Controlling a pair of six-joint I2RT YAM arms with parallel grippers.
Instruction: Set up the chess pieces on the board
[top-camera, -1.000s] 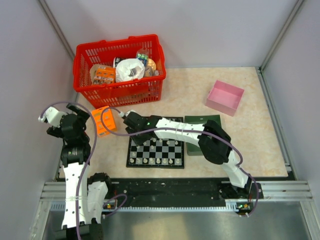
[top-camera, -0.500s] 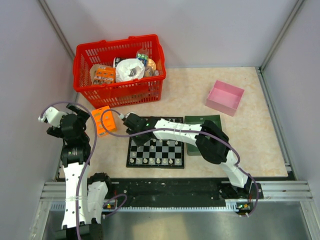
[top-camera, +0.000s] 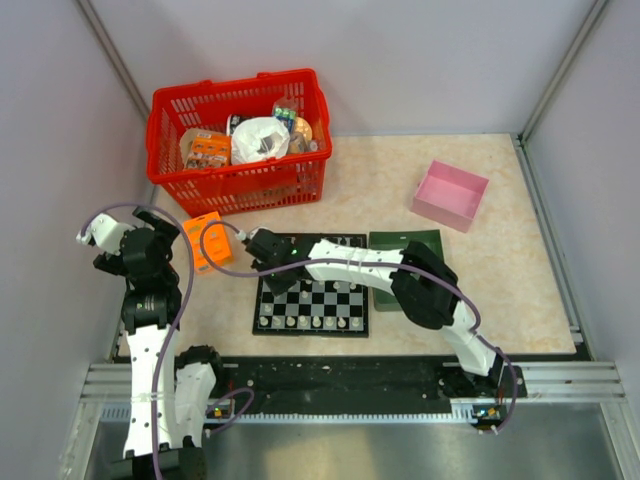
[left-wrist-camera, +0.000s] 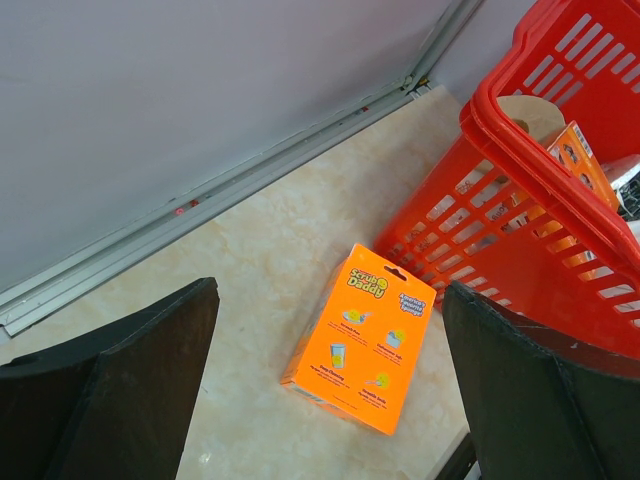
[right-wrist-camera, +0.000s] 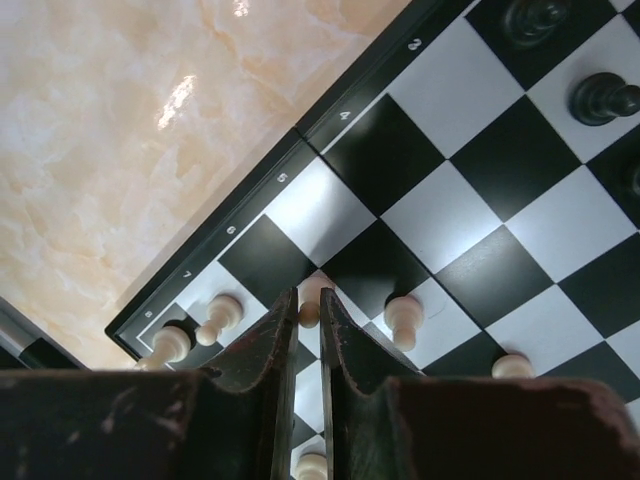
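Pawn (right-wrist-camera: 310, 313) pinched in right jaws, right arm (top-camera: 360, 265) stretched over board (top-camera: 320, 298)

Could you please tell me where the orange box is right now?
The orange box lies at left in the top view, just in front of the red basket and left of the board.

Overhead view of table (top-camera: 380, 180), wrist views close — right shares board (right-wrist-camera: 440, 215)

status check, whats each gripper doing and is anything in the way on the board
Left gripper open, held up left of orange box. Right gripper shut on white pawn, low over the board. Neighbouring white pieces close either side.
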